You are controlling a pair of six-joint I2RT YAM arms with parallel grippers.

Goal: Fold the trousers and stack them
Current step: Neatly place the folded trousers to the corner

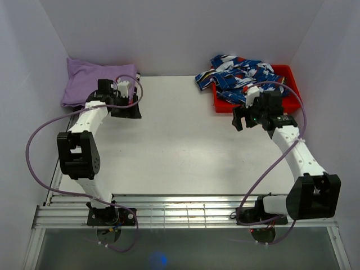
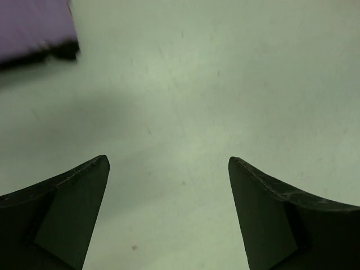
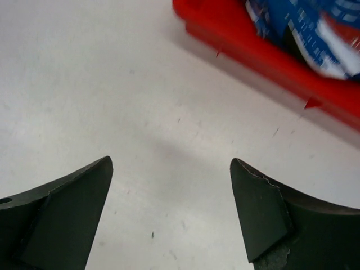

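The lilac-purple trousers [image 1: 87, 81] lie folded in a compact pile at the back left corner of the table. A corner of them shows at the top left of the left wrist view [image 2: 34, 25]. My left gripper [image 1: 126, 104] is open and empty just in front of the pile's right end, above bare table [image 2: 169, 163]. My right gripper [image 1: 243, 119] is open and empty over bare table [image 3: 171, 166], just in front of the red tray.
A red tray [image 1: 284, 102] stands at the back right, its rim showing in the right wrist view [image 3: 236, 39]. A blue-white-red patterned garment [image 1: 236, 76] is heaped in it and spills over its left edge. White walls close the back and sides.
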